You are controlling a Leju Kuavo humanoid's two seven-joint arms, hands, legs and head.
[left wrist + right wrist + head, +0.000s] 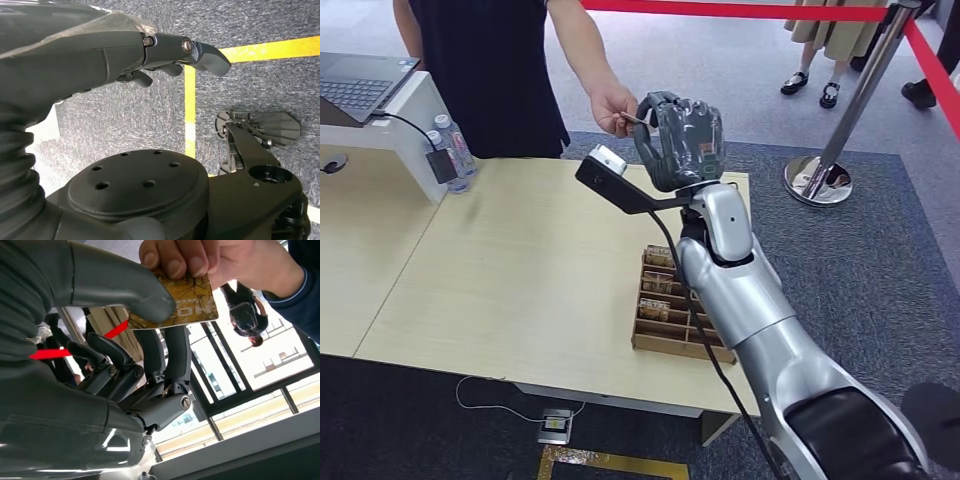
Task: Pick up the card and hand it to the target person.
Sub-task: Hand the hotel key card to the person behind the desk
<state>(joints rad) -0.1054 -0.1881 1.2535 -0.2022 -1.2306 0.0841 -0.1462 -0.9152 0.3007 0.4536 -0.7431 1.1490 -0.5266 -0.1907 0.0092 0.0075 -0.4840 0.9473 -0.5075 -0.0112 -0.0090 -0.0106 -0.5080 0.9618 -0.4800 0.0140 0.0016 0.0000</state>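
My right hand (682,140) is raised above the far edge of the table, toward a person in a dark top. A gold-patterned card (629,119) is pinched in it. In the right wrist view the thick thumb (113,282) presses on one face of the card (188,302) and the darker fingers (166,355) reach up behind it. The person's hand (610,103) grips the same card by its other edge, fingertips (177,257) on it. My left hand (170,55) hangs over the grey carpet, fingers loosely apart and holding nothing.
A wooden compartment box (675,310) with several cards sits on the light table (509,270) under my right forearm. Two water bottles (452,150) and a laptop (358,85) stand at the far left. A stanchion (826,170) with red rope stands at the right, with other people behind it.
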